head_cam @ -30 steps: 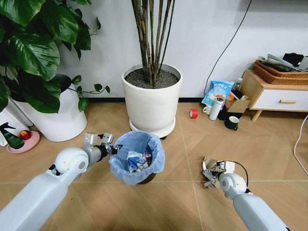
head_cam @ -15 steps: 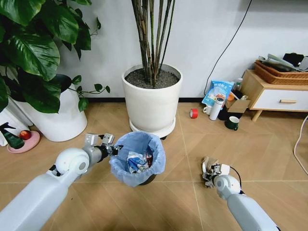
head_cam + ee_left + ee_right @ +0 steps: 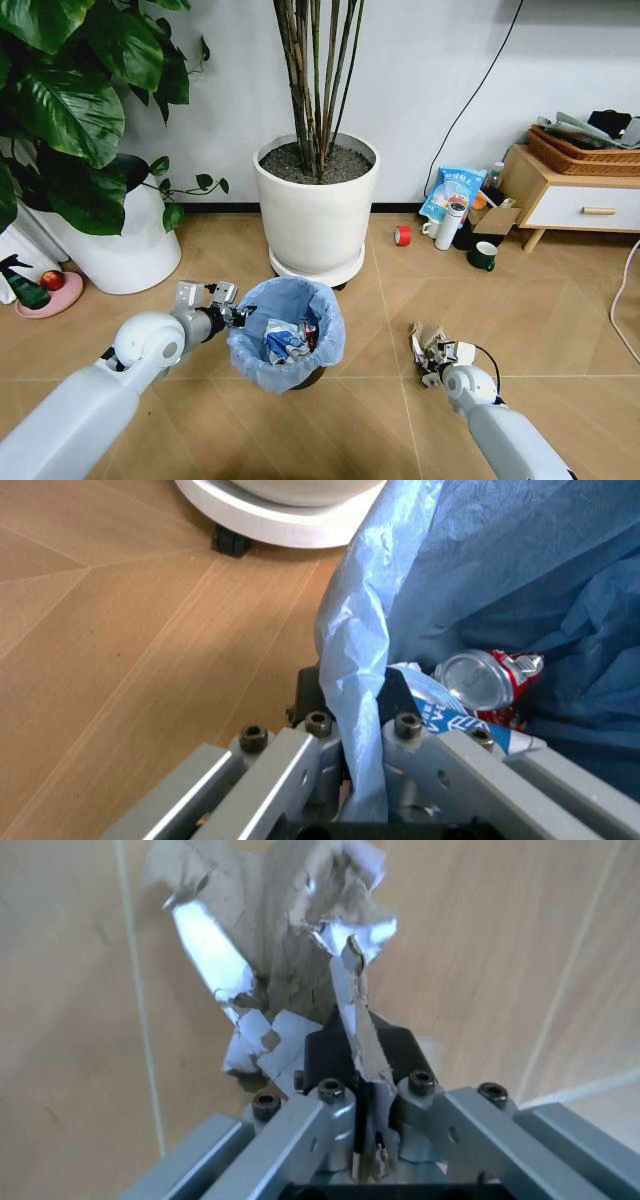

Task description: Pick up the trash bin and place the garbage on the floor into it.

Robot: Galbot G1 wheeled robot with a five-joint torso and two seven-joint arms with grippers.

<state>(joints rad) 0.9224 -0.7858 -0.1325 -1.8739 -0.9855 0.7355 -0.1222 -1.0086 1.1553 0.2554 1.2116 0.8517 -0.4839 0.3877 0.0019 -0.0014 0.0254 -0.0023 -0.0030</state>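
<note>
My left gripper (image 3: 236, 312) hides the trash bin's (image 3: 285, 335) dark wall, jaws clamped on its blue liner. My right gripper (image 3: 432, 352) pinches torn paper garbage (image 3: 300, 952).

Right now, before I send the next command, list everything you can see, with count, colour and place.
trash bin: one, dark, blue bag, floor centre
crushed can: one, red and silver, inside the bin
torn paper scrap: one, brown and white, in right claw
plant pots: two, white, behind the bin
tape roll: one, red, by wall
flask: one, white, by wall
mug: one, dark green, beside cabinet
cabinet: one, wooden, far right
left claw: clamped on bag rim
right claw: holding paper
</note>
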